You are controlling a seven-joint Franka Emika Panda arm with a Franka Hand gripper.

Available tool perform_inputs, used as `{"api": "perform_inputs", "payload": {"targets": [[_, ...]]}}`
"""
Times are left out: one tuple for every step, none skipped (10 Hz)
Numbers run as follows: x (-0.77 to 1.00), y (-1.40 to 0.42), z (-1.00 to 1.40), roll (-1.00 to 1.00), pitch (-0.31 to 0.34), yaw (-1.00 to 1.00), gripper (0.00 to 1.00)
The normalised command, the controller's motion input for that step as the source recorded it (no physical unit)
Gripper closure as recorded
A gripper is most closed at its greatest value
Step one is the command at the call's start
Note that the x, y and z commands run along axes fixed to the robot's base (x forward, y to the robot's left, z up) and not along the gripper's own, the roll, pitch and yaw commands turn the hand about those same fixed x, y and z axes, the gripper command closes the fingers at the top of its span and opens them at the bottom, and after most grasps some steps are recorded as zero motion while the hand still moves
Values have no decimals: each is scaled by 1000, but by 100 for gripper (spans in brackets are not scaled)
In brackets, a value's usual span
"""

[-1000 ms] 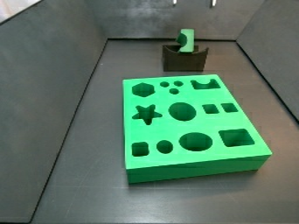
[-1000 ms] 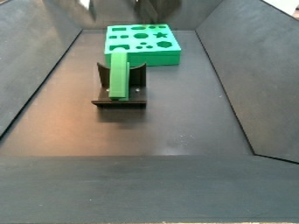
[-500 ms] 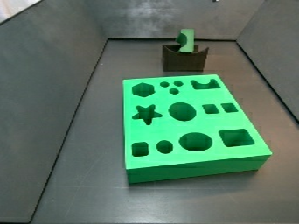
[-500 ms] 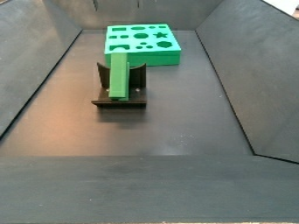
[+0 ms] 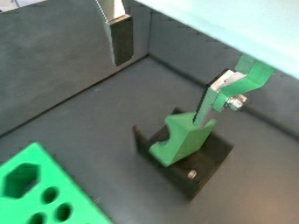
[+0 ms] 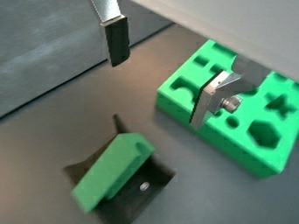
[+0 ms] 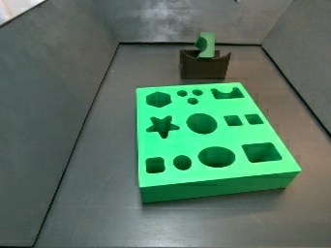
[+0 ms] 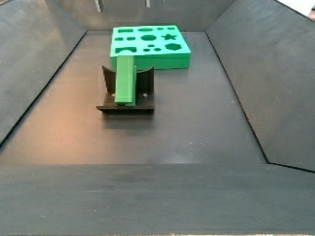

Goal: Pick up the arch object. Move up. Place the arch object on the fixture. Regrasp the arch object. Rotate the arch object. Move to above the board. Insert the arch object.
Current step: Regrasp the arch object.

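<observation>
While the small bright-green arch object (image 8: 125, 79) leans upright in the dark L-shaped fixture (image 8: 123, 106) at centre-left of a side view, the gripper (image 6: 167, 70) hangs above it, silver fingers (image 6: 114, 35) spread apart and empty. Beyond, the large flat green board (image 8: 153, 46) lies at upper centre, its shaped holes unfilled.
</observation>
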Motion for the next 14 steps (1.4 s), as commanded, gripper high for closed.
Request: {"api": "perform_inputs", "payload": {"targets": [[-8, -20, 6, 1000, 27, 30, 0], [-7, -20, 5, 1000, 31, 32, 0], [-2, -19, 6, 1000, 34, 34, 0], [18, -21, 0, 1000, 44, 38, 0], [24, -19, -4, 1000, 49, 40, 0], [41, -27, -3, 1000, 62, 46, 0], [59, -25, -5, 1000, 81, 55, 0], [70, -28, -4, 1000, 98, 65, 0], [77, -32, -5, 1000, 109, 72, 0], [86, -34, -10, 1000, 135, 95, 0], [88, -37, -13, 1000, 159, 120, 0], [90, -40, -12, 914, 174, 158, 0], [88, -41, -15, 785, 164, 168, 0], [91, -43, -14, 527, 129, 187, 0]]}}
